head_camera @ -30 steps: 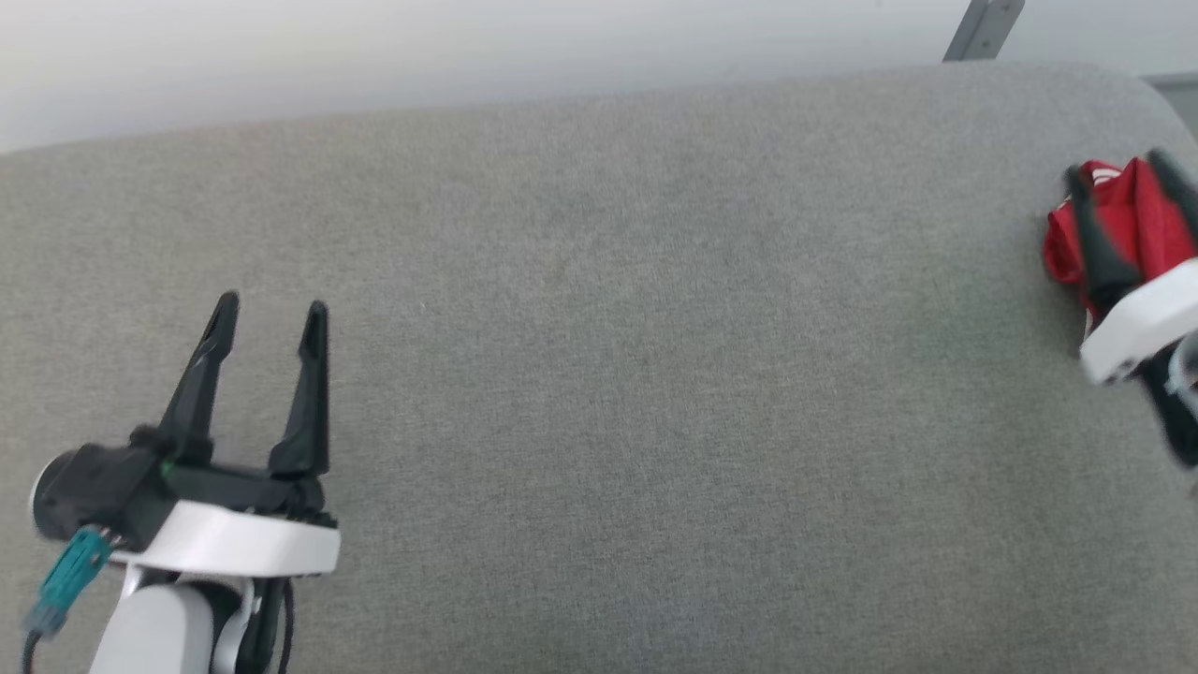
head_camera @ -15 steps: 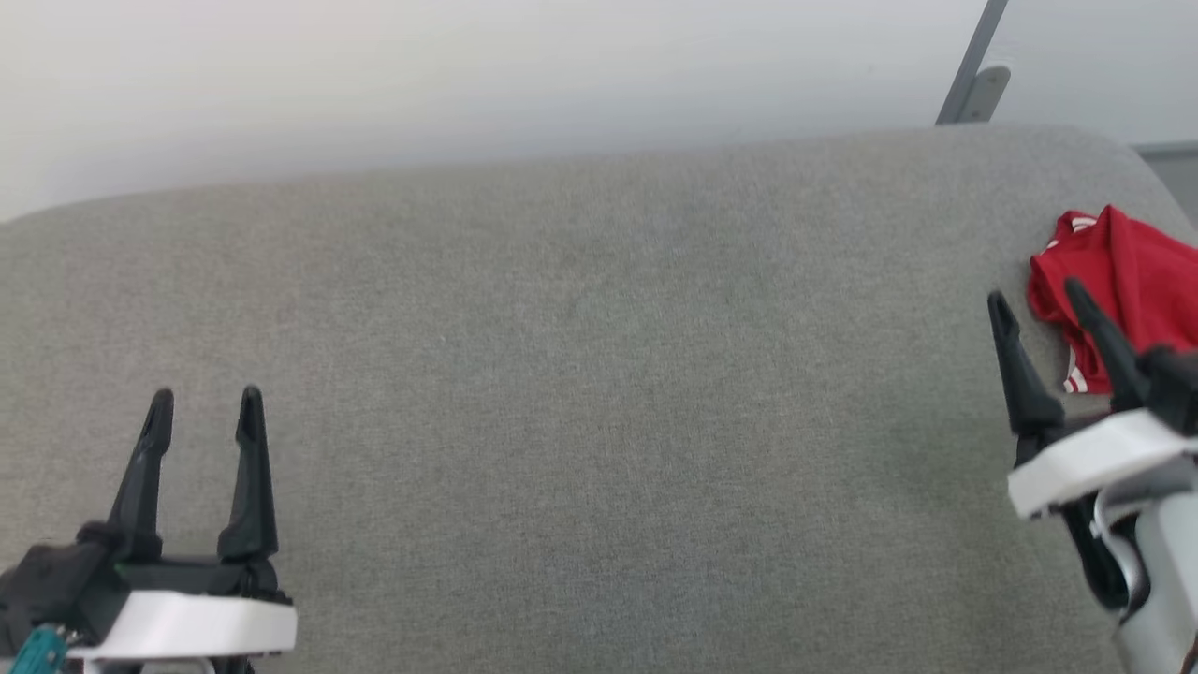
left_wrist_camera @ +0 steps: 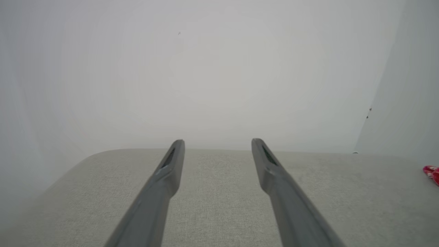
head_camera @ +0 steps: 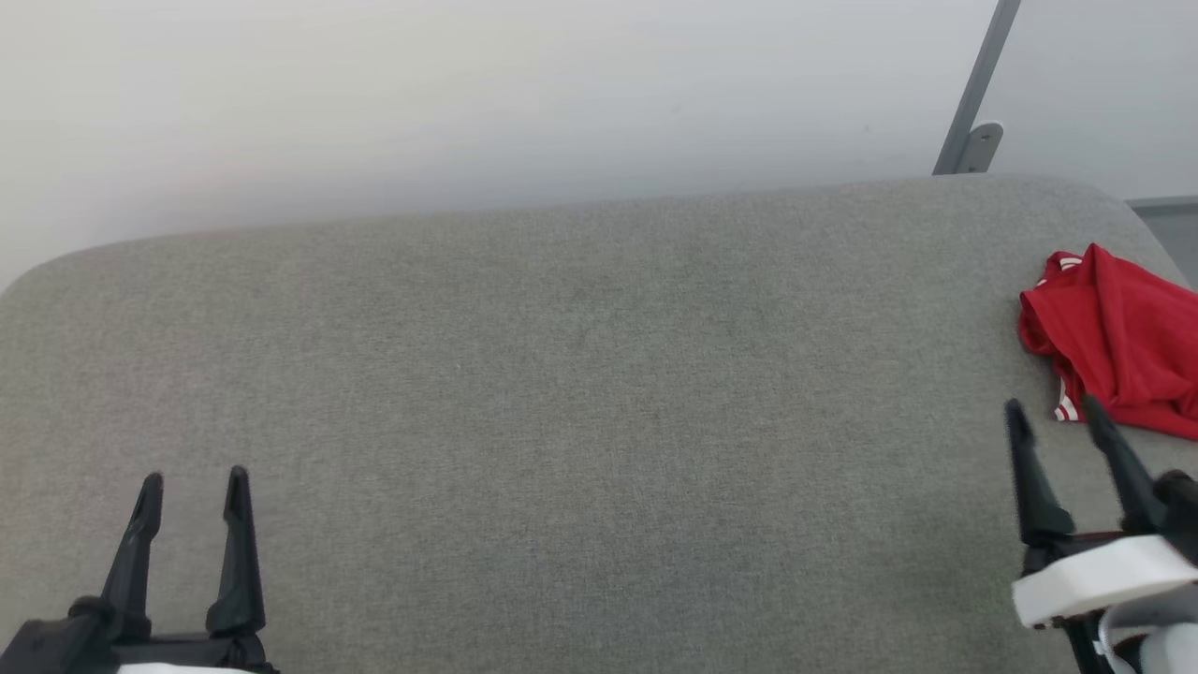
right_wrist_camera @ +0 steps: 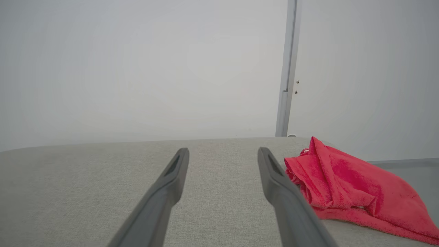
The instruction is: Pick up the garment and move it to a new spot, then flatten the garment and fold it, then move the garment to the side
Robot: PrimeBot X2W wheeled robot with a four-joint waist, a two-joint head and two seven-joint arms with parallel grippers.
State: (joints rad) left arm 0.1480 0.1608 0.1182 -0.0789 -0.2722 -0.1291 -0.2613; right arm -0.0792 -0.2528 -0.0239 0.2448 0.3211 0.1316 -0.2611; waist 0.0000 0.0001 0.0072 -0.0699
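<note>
The garment (head_camera: 1118,342) is a crumpled red jersey with a bit of white-striped trim, lying at the far right end of the grey cushioned surface (head_camera: 580,393). In the right wrist view the garment (right_wrist_camera: 346,192) lies just right of the fingers. My right gripper (head_camera: 1053,418) stands open just in front of the garment, apart from it, with nothing between its fingers. At the lower left my left gripper (head_camera: 194,482) is open and empty, far from the garment. A red sliver of the garment (left_wrist_camera: 431,171) shows at the left wrist view's right edge.
A pale wall (head_camera: 468,94) rises behind the cushioned surface. A grey metal post (head_camera: 973,103) stands against it near the back right corner. The surface's rounded edge falls away right beside the garment.
The head camera has tilted, so the whole picture slid down. My right gripper has drawn back from over the garment and now sits in front of it. Both grippers stay open.
</note>
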